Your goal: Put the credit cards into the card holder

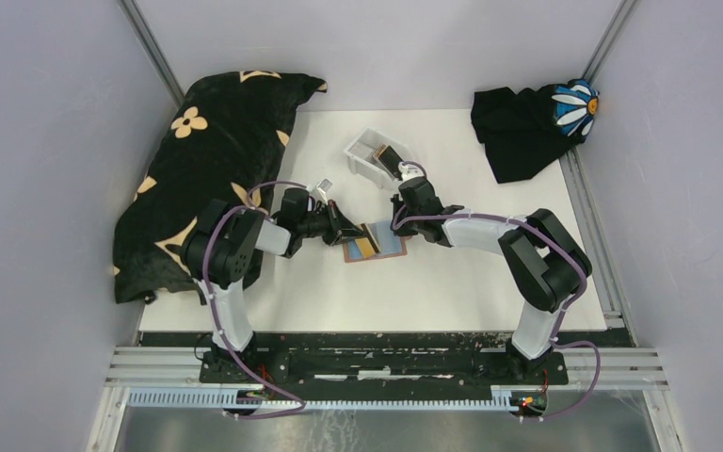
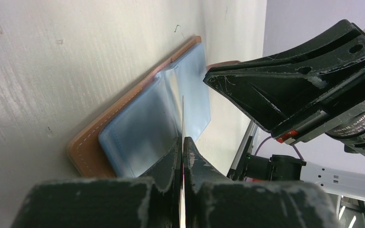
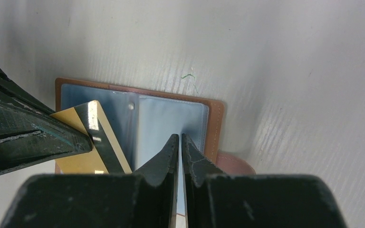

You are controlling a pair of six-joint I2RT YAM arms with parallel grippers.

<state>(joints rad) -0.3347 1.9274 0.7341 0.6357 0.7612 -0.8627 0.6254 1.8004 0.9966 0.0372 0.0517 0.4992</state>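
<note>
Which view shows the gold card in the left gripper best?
Right wrist: it shows the gold card face-on with its dark stripe, pinched by the left gripper over the open card holder. Left wrist shows only its thin edge; the top view only a small gold patch.

Black-and-white arms [image 1: 232, 315], purple cables [image 1: 278, 183], scuffed pincer fingers [image 3: 247, 199]

Tan card holder [image 3: 215, 124] open flat, gold card [image 3: 78, 159] angled over it
</note>
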